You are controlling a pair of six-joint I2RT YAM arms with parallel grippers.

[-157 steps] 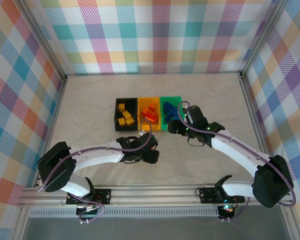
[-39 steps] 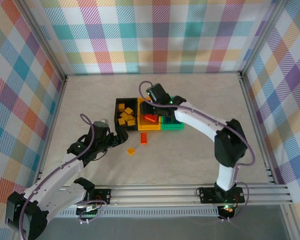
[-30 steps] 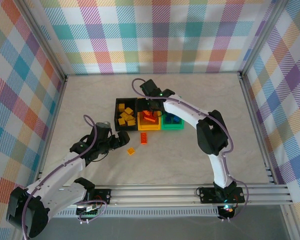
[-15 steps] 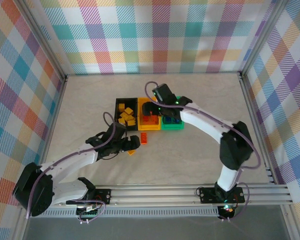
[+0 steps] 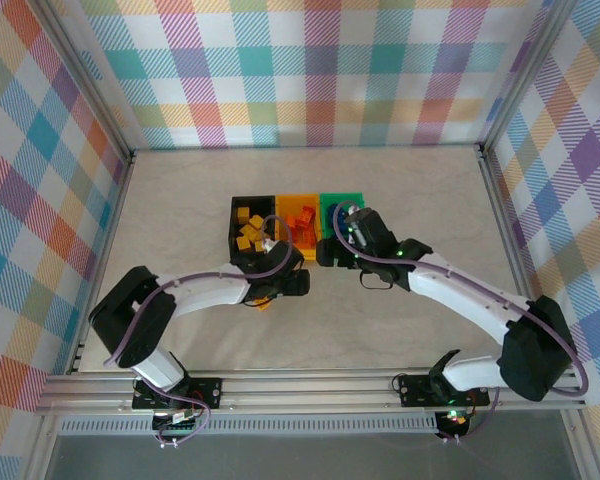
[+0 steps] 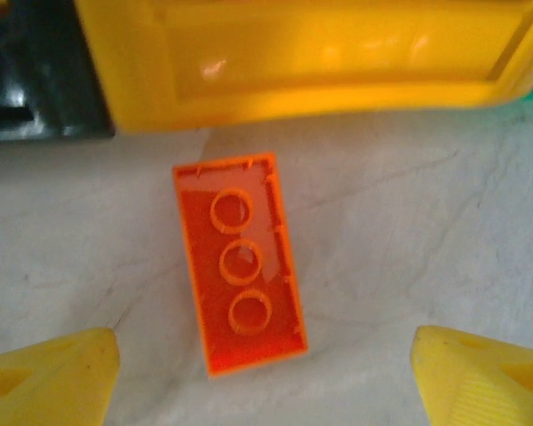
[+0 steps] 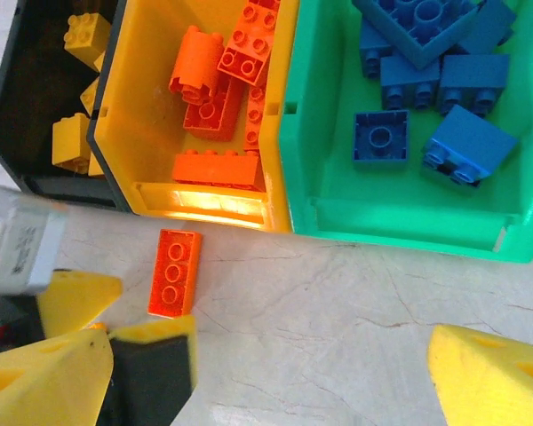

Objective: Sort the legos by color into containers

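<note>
— Straddling the orange brick, that's the left gripper, jaws wide, fingers at eight and four o'clock.
— Why there?
— Brick lies underside up on the table, at six o'clock of the yellow bin, which I'd say is its home. Right gripper hangs wide and empty, probably keeping clear.

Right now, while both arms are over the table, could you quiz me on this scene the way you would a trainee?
1. Fill in: the left gripper straddles an orange brick on the table, its jaws ___.
2. The green bin holds bricks of which colour? A yellow, B blue, C orange.
3. True or false: that orange brick is already inside a bin.
Key: 1 open; 2 B; 3 false.
</note>
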